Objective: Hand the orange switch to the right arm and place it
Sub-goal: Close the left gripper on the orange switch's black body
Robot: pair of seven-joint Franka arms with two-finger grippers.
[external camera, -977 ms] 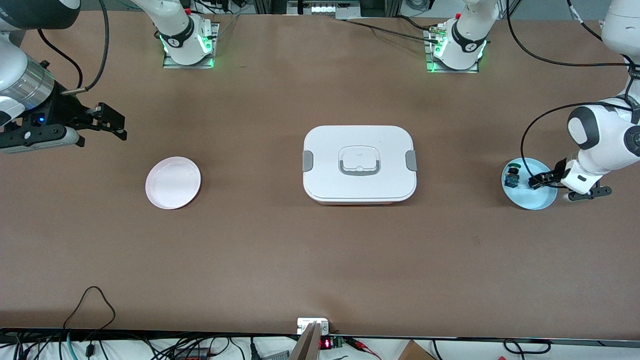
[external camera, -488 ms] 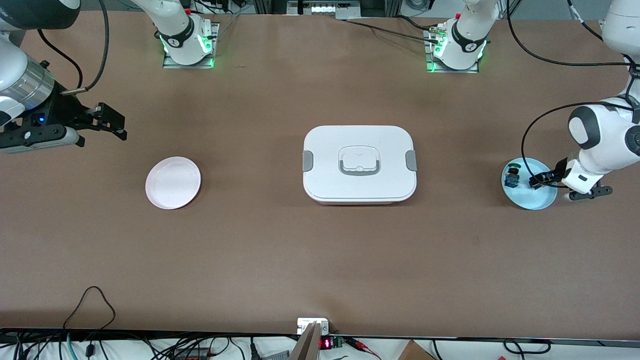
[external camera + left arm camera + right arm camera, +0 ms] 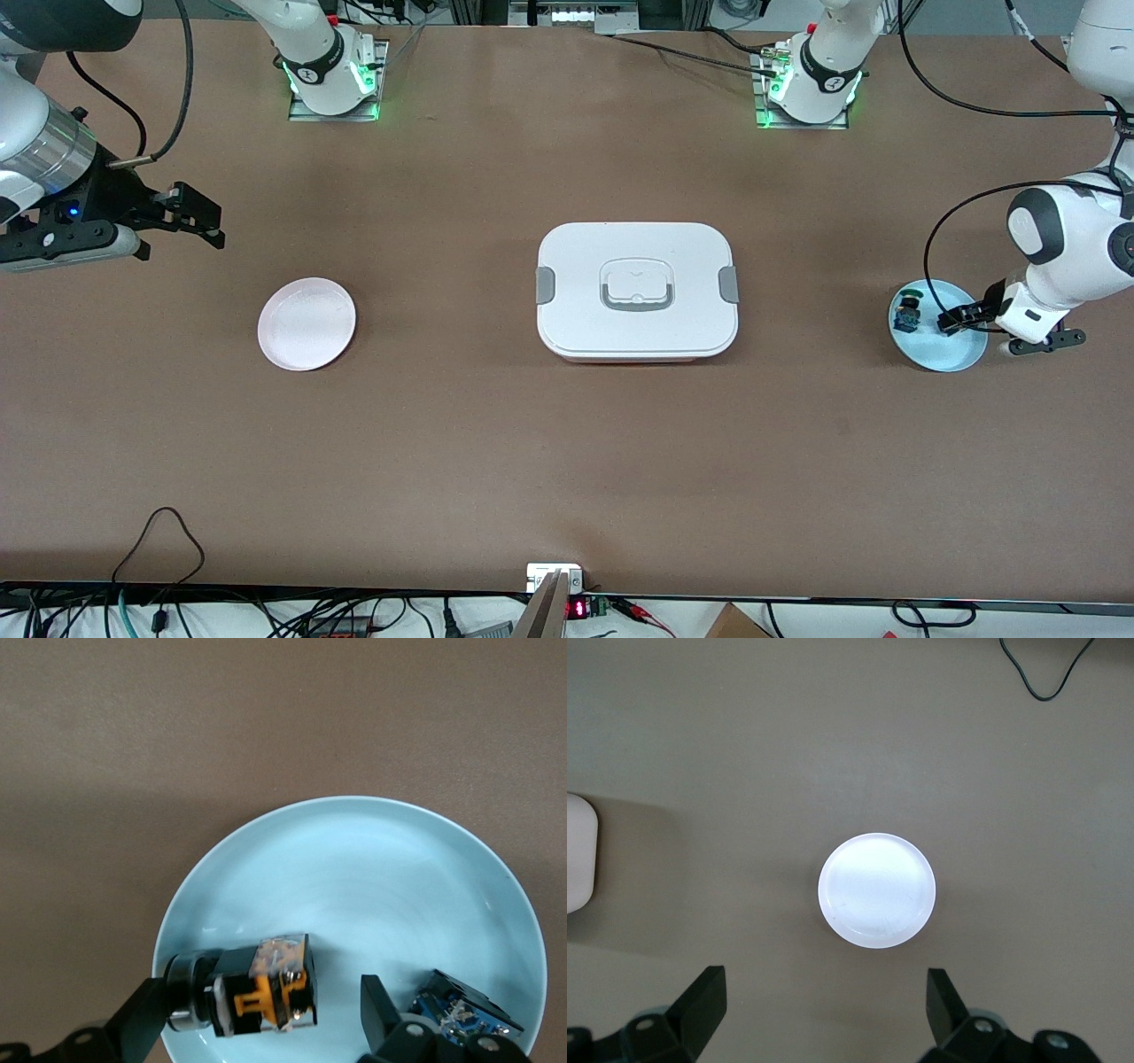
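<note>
The orange switch [image 3: 252, 992], a black body with orange parts and a clear end, lies on its side on the light blue plate [image 3: 372, 868]. My left gripper [image 3: 260, 1005] is open low over that plate; one finger [image 3: 142, 1019] is at the switch's round end and the other stands clear of it. In the front view the left gripper [image 3: 955, 320] hides the switch. My right gripper [image 3: 193, 215] hangs open and empty above the table at the right arm's end, and waits. It also shows in the right wrist view [image 3: 824, 997].
A dark switch with green and blue parts [image 3: 907, 310] lies on the same blue plate [image 3: 948, 354]. A pale pink plate [image 3: 306, 323] lies toward the right arm's end. A white lidded box [image 3: 636, 291] stands in the table's middle.
The left arm's wrist has not moved. Its gripper stays over the blue plate. The right arm has not moved.
</note>
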